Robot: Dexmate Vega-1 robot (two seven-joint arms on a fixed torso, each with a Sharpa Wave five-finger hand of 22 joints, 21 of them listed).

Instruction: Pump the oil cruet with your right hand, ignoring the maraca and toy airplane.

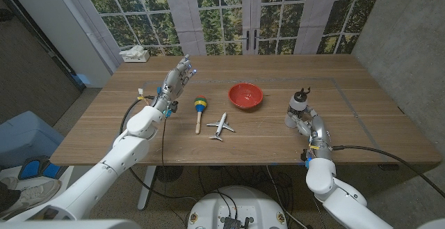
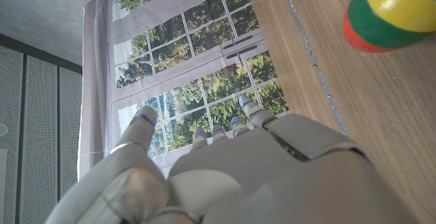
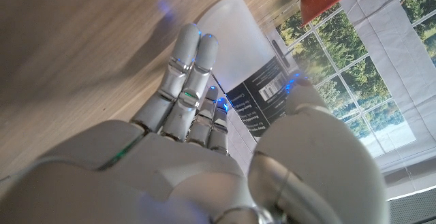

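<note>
Right hand (image 1: 304,120) wrapped around clear oil cruet with black pump top and dark label (image 1: 298,107), fingers (image 3: 189,81) along its frosted body, thumb on other side, standing on wooden worktop (image 1: 361,83). Left hand (image 1: 176,79) holding nothing, fingers extended and slightly apart above worktop. Striped wooden maraca (image 1: 200,108) just beside left hand, white toy airplane (image 1: 220,126) and red round bowl (image 1: 245,95) between both hands.

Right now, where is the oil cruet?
In the head view, the oil cruet stands on the table's right side, right of the red bowl, with the right hand against it.
</note>
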